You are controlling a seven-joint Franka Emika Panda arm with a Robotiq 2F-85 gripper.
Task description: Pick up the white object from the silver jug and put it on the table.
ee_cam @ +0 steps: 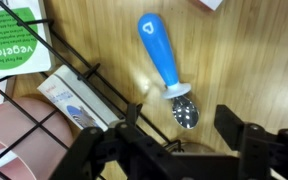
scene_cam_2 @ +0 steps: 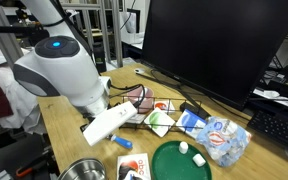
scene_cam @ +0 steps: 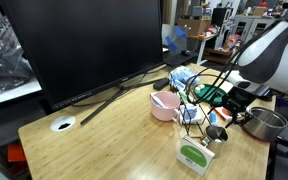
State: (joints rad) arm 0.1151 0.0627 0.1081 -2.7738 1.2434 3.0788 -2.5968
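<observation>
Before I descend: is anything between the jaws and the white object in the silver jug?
In an exterior view, nothing visible sits between the gripper and the silver jug. The bars of the wire rack stand close beside that path. The white object is too small to see.

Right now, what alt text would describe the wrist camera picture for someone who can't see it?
A blue-handled metal spoon lies on a light wooden table, just above the robot's open black gripper, which enters from the bottom edge. At the picture's left are a black wire rack, a white-and-green box and part of a pink cup.
</observation>
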